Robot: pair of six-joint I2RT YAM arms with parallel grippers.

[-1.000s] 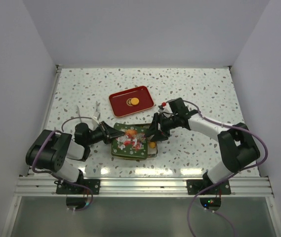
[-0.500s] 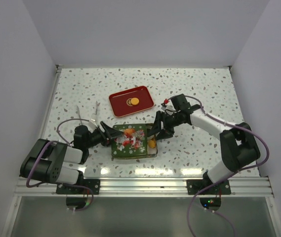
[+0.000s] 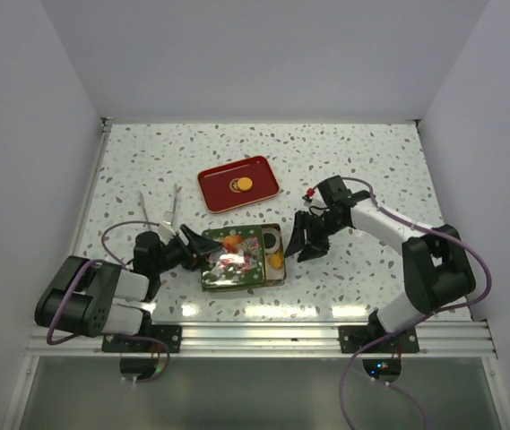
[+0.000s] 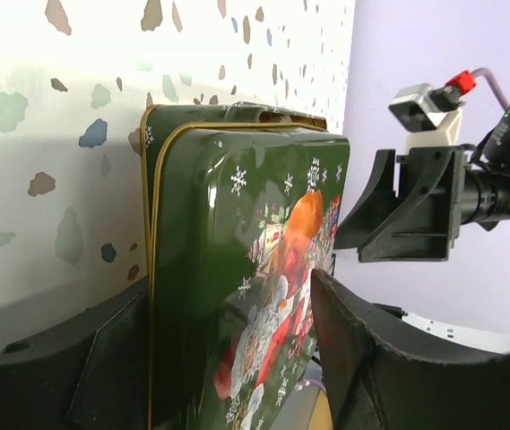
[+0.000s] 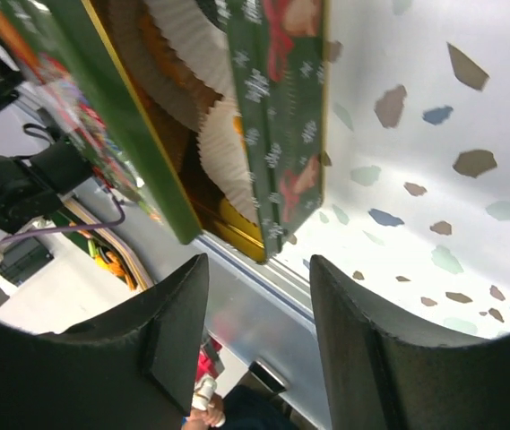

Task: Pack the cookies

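A green Christmas tin [image 3: 277, 273] lies at the table's front centre. Its picture lid [image 3: 232, 258] sits shifted left and tilted over it, so the right end is uncovered. There I see a yellow cookie [image 3: 275, 261] and white paper cups [image 5: 223, 134] holding orange cookies. My left gripper [image 3: 196, 248] is part open at the lid's left edge [image 4: 237, 269]. My right gripper [image 3: 301, 242] is open and empty, a little right of the tin; it is also open in the right wrist view [image 5: 259, 269]. A yellow cookie [image 3: 245, 184] lies on the red tray [image 3: 263, 168].
The red tray lies behind the tin, towards the middle of the table. Two thin pale utensils [image 3: 175, 202] lie at the left, behind my left arm. White walls close in the table at the left, right and back.
My right gripper has drawn back to the right, away from the tin's right edge. The lid has shifted left with my left gripper, uncovering the tin's right end.
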